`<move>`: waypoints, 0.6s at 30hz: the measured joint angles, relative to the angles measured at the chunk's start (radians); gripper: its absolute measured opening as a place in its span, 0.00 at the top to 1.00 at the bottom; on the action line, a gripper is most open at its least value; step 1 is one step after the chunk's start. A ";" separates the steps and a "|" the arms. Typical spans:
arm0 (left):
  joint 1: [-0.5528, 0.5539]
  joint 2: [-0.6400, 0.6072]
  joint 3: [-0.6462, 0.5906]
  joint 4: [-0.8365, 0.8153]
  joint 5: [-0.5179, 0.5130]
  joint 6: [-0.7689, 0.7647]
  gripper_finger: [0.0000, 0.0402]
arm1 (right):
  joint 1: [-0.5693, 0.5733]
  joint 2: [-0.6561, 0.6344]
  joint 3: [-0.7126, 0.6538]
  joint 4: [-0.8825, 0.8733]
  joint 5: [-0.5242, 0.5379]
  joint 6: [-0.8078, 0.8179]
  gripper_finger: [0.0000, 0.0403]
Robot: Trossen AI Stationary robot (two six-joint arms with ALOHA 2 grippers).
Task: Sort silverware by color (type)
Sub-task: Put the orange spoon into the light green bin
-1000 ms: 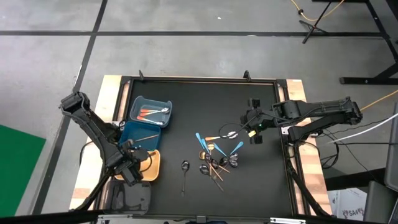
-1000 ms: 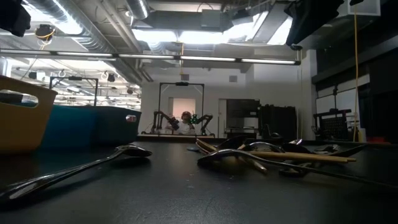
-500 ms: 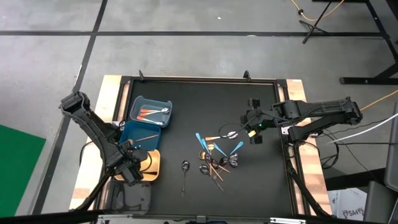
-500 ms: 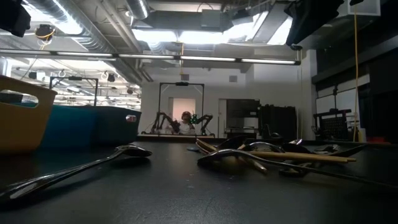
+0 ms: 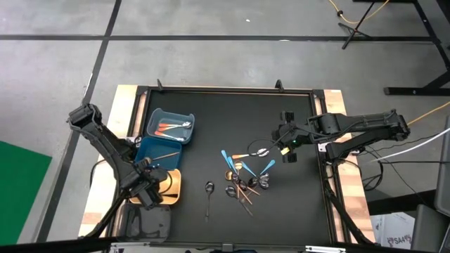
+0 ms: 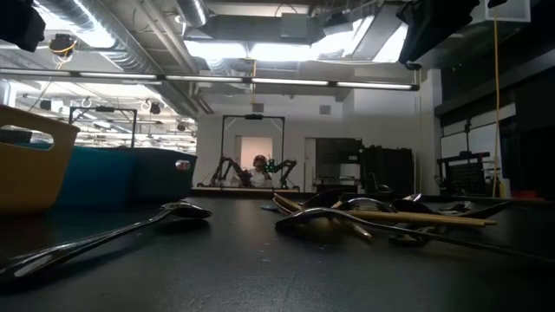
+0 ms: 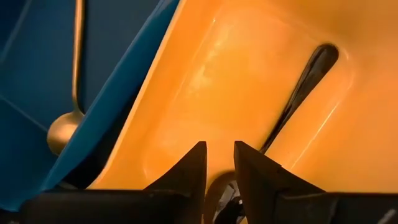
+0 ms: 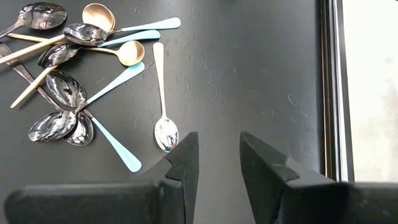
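The loose silverware (image 5: 242, 176) lies in a heap on the black mat: light blue-handled, gold and dark spoons (image 8: 68, 81). One spoon with a pale orange handle and silver head (image 8: 165, 132) lies apart, its head just ahead of my right gripper (image 8: 214, 146), which hovers open over the mat (image 5: 281, 145). A black spoon (image 5: 209, 197) lies alone, nearer the bins. My left gripper (image 7: 220, 149) hangs over the yellow bin (image 5: 171, 186), its fingers a narrow gap apart and holding nothing. A black utensil (image 7: 303, 87) rests inside that bin.
A light blue bin (image 5: 171, 126) holds orange-handled pieces. A dark blue bin (image 5: 158, 150) holds a gold spoon (image 7: 62, 130). A grey bin (image 5: 151, 221) sits at the near left corner. Bare mat lies between the heap and the right edge (image 8: 329, 93).
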 joint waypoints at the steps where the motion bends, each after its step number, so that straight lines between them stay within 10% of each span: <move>1: 0.003 0.001 0.004 -0.002 0.007 0.000 0.81 | 0.000 0.000 0.000 -0.001 0.000 -0.004 0.74; 10: 0.011 0.001 0.170 -0.020 -0.007 0.029 0.81 | 0.000 -0.052 -0.158 0.112 0.000 -0.003 0.74; 18: 0.090 0.000 0.263 0.099 -0.323 0.032 0.81 | 0.000 -0.079 -0.377 0.395 0.000 -0.003 0.74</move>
